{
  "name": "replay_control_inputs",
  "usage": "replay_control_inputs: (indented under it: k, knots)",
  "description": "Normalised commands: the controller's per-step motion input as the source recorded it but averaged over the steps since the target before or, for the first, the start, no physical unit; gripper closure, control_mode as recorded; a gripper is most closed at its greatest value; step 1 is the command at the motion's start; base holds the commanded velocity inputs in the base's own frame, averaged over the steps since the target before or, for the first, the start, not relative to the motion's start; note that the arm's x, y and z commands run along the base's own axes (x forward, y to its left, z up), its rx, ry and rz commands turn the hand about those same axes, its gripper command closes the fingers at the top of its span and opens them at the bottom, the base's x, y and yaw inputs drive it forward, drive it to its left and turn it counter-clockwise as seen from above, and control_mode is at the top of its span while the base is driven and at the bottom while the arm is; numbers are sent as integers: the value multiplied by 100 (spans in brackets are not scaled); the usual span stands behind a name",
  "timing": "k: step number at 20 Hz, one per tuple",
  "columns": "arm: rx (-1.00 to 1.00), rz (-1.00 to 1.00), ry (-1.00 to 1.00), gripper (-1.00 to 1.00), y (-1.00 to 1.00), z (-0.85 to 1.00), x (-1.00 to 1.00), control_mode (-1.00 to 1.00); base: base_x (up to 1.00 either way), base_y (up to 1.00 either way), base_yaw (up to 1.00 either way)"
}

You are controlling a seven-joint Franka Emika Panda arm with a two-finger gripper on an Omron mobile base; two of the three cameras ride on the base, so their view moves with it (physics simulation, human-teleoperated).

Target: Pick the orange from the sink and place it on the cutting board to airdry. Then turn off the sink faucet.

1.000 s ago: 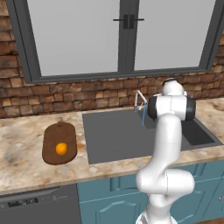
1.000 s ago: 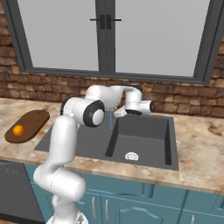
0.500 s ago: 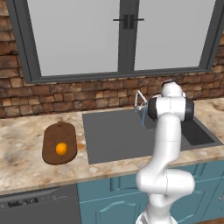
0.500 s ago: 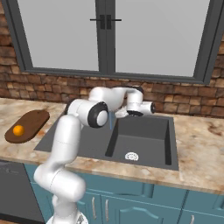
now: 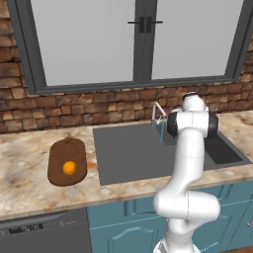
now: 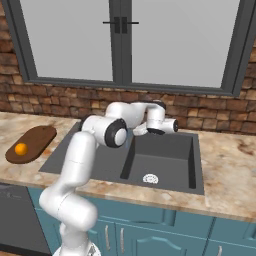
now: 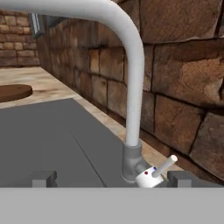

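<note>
The orange (image 5: 69, 168) rests on the dark brown cutting board (image 5: 67, 148), left of the sink (image 5: 126, 153) on the counter. From the right base it is the same: orange (image 6: 20, 149) on cutting board (image 6: 35, 140). The sink faucet (image 5: 157, 112) stands at the basin's back rim, and a thin blue stream (image 5: 161, 132) falls from it. In the hand view my gripper (image 7: 111, 179) is open. The sink faucet (image 7: 133, 87) base and its white lever (image 7: 162, 169) sit just beyond the fingertips (image 7: 43, 178), nearer the right one. Nothing is held.
The brick wall (image 7: 183, 87) rises close behind the faucet, under the window (image 5: 133, 39). The sink (image 6: 165, 155) has a white drain mark (image 6: 150, 178) on its floor. Marble counter (image 5: 24, 173) runs around the board, and my arm (image 5: 190, 128) reaches over the basin's back left side.
My hand has edged slightly toward the faucet's base. The orange and the board lie as before, and water still runs.
</note>
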Motion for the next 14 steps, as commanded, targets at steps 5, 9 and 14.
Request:
replay_control_inputs:
  k: [5,9,14]
  knots:
    - [4,0,2,-100,-1,-7,25,-100,0,0,0]
    - [4,0,3,-100,-5,-9,26,-100,0,0,0]
    - [3,0,4,-100,-3,-11,29,-100,0,0,0]
